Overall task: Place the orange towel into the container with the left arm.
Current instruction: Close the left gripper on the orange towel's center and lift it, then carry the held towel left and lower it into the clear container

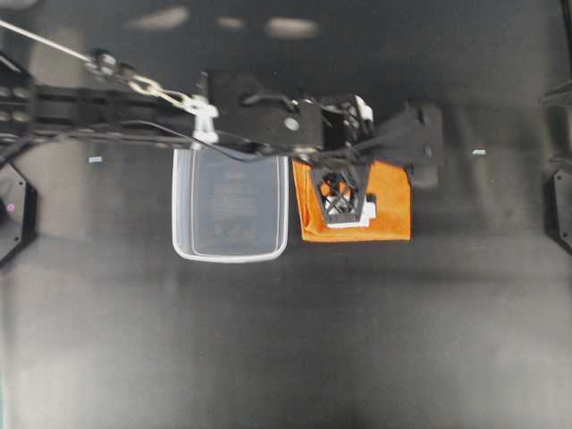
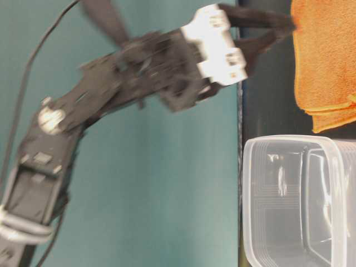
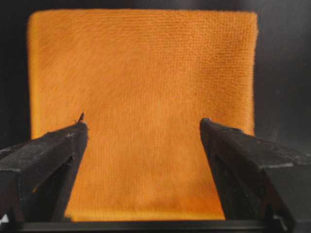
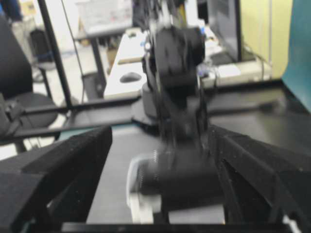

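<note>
The orange towel [image 1: 393, 206] [image 2: 325, 55] lies flat and folded on the black table, just right of the container [image 1: 231, 207] [image 2: 300, 200], a clear tub standing upright with nothing in it. The left arm [image 1: 107, 112] reaches in from the left across the tub's far rim. My left gripper [image 1: 375, 170] [image 3: 143, 122] hovers open over the towel [image 3: 146, 73], a finger on either side and nothing between them. My right gripper [image 4: 159, 136] is open too and holds nothing; its view looks along the table at the blurred left arm [image 4: 175, 97].
Small pale tape marks [image 1: 95, 159] [image 1: 478, 152] sit on the black tabletop. The right arm's base [image 1: 559, 206] is at the right edge. A teal backdrop [image 2: 139, 194] stands behind the table. Desks and a chair show beyond it in the right wrist view.
</note>
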Available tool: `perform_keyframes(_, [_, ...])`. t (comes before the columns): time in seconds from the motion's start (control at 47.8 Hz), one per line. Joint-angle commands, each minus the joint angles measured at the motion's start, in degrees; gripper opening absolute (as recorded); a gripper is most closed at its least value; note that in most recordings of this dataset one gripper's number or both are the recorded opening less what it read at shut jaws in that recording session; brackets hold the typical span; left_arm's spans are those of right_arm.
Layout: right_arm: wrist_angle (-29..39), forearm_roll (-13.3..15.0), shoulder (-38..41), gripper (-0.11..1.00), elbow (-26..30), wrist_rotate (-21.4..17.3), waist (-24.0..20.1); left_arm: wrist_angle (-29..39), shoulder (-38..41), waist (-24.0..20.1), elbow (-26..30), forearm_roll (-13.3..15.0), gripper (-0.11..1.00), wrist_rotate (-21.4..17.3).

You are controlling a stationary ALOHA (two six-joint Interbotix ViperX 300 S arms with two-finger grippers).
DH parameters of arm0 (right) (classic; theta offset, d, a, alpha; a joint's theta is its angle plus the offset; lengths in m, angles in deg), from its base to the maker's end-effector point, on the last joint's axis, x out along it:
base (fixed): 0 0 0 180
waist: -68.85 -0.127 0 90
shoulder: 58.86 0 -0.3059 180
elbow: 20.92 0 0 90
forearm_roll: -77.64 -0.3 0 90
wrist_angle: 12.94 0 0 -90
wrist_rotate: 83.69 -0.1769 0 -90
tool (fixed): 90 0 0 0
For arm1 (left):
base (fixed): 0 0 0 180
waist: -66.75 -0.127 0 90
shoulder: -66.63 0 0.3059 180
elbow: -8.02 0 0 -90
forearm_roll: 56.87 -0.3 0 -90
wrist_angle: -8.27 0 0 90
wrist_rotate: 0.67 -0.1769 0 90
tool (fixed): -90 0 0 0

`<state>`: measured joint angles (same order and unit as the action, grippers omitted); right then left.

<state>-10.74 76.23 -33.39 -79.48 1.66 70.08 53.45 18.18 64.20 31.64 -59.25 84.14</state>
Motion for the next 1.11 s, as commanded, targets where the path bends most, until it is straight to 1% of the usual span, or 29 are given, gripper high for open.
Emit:
perform_keyframes(0.0, [-0.26, 0.0, -1.05, 0.77, 1.32, 0.18, 0.26, 1.41, 2.46, 0.7, 3.43, -0.26, 0.9, -3.43])
perform_keyframes(0.105, [-0.26, -0.09, -2.2, 0.77, 1.76, -0.18, 0.18, 3.34, 5.19, 0.79, 5.1, -0.26, 0.9, -5.1])
perform_keyframes(0.209, [-0.26, -0.09, -2.72, 0.77, 1.93, -0.26, 0.26, 4.48, 7.38, 0.79, 5.45, -0.18, 0.9, -5.27])
perform_keyframes(0.376, [-0.18, -0.09, -2.72, 0.77, 1.93, -0.26, 0.26, 4.31, 8.09, 0.88, 5.19, -0.18, 0.89, -5.19])
perform_keyframes(0.502, [-0.26, -0.09, -2.64, 0.77, 1.85, -0.26, 0.18, 4.75, 8.0, 0.97, 5.1, -0.26, 0.85, -5.1])
perform_keyframes(0.543, [-0.26, 0.0, -2.64, 0.77, 1.85, -0.26, 0.26, 4.92, 8.0, 1.05, 5.1, -0.18, 0.8, -5.1])
perform_keyframes(0.585, [-0.26, -0.09, -2.64, 0.77, 1.85, -0.26, 0.26, 5.19, 7.91, 1.32, 5.19, -0.18, 0.73, -5.36])
perform_keyframes(0.669, [-0.18, -0.09, -2.64, 0.77, 1.85, -0.26, 0.26, 5.27, 7.82, 1.85, 5.54, -0.26, 0.52, -5.45])
perform_keyframes(0.69, [-0.26, -0.09, -2.72, 0.77, 1.85, -0.26, 0.26, 5.27, 7.73, 2.02, 5.89, -0.18, 0.44, -5.45])
perform_keyframes(0.794, [-0.18, -0.09, -2.81, 0.77, 1.93, -0.18, 0.18, 6.24, 6.59, 2.46, 7.65, -0.26, 0.16, -5.45])
perform_keyframes(0.836, [-0.18, -0.09, -2.9, 0.77, 1.93, -0.18, 0.26, 7.21, 5.8, 2.55, 8.53, -0.26, 0.08, -5.45])
perform_keyframes(0.857, [-0.18, 0.0, -2.9, 0.77, 1.93, -0.09, 0.26, 7.82, 5.27, 2.55, 8.88, -0.18, 0.06, -5.45])
perform_keyframes(1.003, [-0.18, 0.0, -3.25, 0.76, 1.85, 0.0, 0.35, 14.06, 0.09, 3.08, 11.95, -0.18, 0.05, -5.45])
perform_keyframes(1.087, [-0.26, 0.0, -3.34, 0.76, 1.76, -0.09, 0.35, 18.46, -5.01, 3.52, 13.45, -0.26, 0.05, -4.92])
